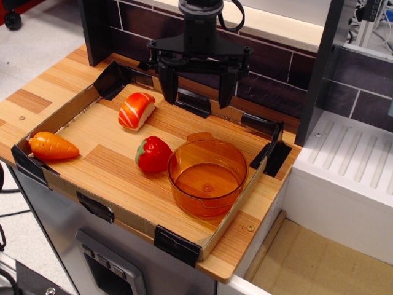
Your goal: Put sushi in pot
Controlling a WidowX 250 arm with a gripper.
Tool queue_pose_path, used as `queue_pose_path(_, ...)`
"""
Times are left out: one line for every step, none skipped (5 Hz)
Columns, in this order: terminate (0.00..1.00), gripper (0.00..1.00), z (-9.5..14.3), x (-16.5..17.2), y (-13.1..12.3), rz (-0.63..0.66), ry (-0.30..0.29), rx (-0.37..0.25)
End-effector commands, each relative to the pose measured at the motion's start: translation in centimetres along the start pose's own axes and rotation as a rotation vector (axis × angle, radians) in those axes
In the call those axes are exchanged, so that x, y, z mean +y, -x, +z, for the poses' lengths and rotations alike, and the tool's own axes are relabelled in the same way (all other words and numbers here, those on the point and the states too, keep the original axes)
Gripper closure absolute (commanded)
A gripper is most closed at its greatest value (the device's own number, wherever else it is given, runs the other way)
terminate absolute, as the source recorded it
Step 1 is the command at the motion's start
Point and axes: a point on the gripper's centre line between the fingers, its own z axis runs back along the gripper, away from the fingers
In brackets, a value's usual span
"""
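The sushi (136,110) lies toward the far left of the tray (73,106), apart from the strawberry (153,154) and the near-right pot (207,178). My pincer (198,92) hangs released above the far edge.

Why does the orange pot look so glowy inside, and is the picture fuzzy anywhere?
In observation.image, light passes through the see-through pot, so its floor glows; the sushi and strawberry look fairly sharp, while the gripper is dark with little detail.
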Motion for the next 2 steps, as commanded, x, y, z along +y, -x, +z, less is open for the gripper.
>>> queue_pose_path(0.00, 0.00, 0.0, 0.0, 0.0, 0.000, 0.000, 0.000)
queue_pose_path(0.00, 0.00, 0.6, 2.0, -1.6, -0.028, 0.031, -0.009)
